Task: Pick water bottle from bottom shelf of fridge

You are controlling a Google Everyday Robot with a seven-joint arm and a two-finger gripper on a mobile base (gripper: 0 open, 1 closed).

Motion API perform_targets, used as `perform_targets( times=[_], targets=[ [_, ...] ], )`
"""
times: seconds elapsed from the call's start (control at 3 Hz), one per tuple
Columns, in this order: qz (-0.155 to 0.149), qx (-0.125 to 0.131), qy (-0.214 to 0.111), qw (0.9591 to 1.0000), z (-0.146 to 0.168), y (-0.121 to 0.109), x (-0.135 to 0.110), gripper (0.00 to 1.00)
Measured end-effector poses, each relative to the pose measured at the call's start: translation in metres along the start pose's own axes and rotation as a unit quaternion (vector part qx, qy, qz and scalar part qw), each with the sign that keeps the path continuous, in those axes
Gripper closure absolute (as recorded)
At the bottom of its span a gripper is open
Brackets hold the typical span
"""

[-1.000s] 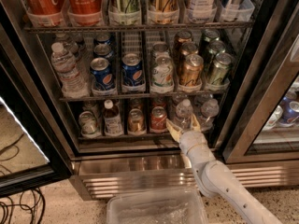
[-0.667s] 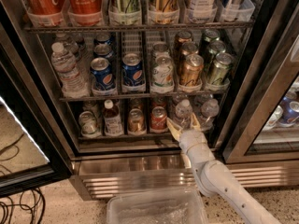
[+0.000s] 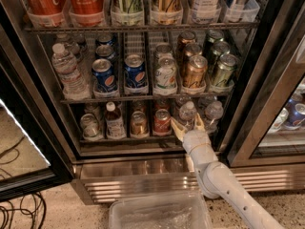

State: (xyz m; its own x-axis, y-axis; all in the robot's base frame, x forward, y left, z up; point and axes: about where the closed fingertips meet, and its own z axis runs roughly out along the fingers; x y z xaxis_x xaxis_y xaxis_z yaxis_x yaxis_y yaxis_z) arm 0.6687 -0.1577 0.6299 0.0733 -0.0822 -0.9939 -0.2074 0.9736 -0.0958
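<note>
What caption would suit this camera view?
Open gripper at a water bottle on the bottom shelf of the fridge.

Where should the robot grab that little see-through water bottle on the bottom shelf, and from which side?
Grip the small clear ribbed plastic water bottle around its round body, below the white cap, coming straight from the open front. It stands upright, a twin bottle close beside it, so the open two-finger gripper at the shelf front should slip one finger past each side.

Gripper [image 3: 188,124] points up and forward, tan fingers [image 3: 177,128] spread in V, tips apart. White wrist [image 3: 196,144] directly beneath gripper. Arm [image 3: 233,190] slants from wrist down to right, leaving view at bottom edge.
</note>
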Motion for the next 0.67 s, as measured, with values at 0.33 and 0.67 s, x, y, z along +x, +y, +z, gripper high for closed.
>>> perform_targets(
  times=[0.33,0.67],
  targets=[
    [0.000,0.000,0.000,1.0000,0.0000,0.0000,0.0000,0.55],
    [0.000,0.000,0.000,1.0000,0.0000,0.0000,-0.0001,0.78]
  ],
)
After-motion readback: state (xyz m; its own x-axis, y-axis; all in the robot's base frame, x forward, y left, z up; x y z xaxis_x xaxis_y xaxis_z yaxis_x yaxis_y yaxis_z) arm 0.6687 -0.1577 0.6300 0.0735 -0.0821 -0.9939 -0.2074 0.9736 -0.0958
